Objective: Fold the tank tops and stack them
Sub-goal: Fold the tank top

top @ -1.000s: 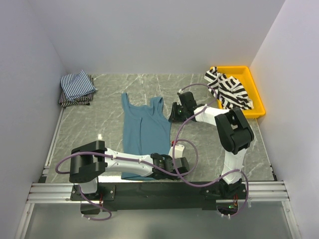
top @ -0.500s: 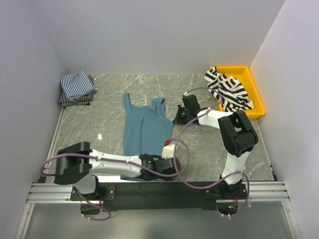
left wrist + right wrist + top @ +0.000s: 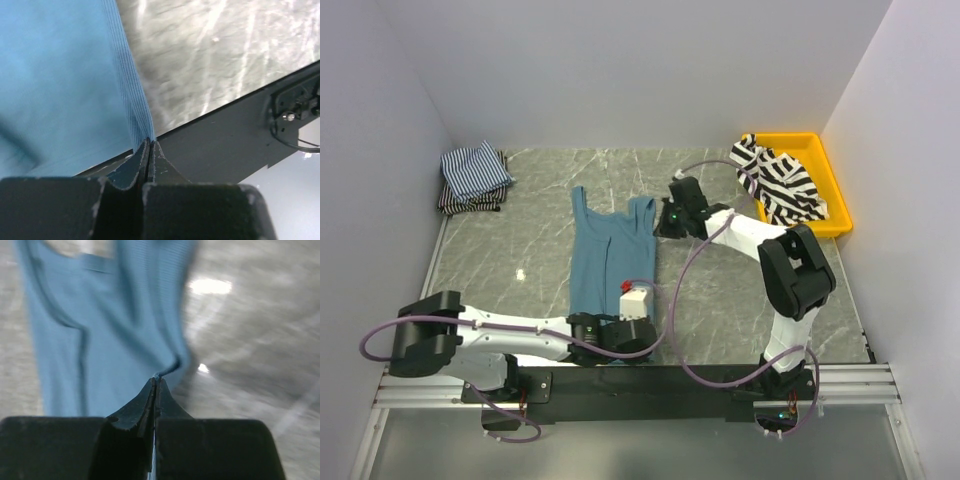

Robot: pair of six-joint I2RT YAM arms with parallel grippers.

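Note:
The teal-blue tank top (image 3: 605,255) lies lengthwise on the marble table, straps toward the back wall. My left gripper (image 3: 636,338) is shut on its near hem corner; in the left wrist view the ribbed hem (image 3: 131,105) runs into the closed left gripper (image 3: 149,143). My right gripper (image 3: 661,224) is shut on the top's right edge below the strap; in the right wrist view the cloth (image 3: 110,340) bunches at the closed right gripper (image 3: 156,380). A black-and-white striped tank top (image 3: 782,182) is heaped in the tray. Folded finely striped tops (image 3: 473,175) sit at the back left.
The yellow plastic tray (image 3: 832,185) stands at the back right by the wall. The black mounting rail (image 3: 700,378) runs along the table's near edge, right in front of the left gripper. White walls close in the left, back and right sides.
The right gripper has shut on the teal top's right edge and drawn it leftward. The left arm has slid left along the near edge with the hem, and the top now lies narrower.

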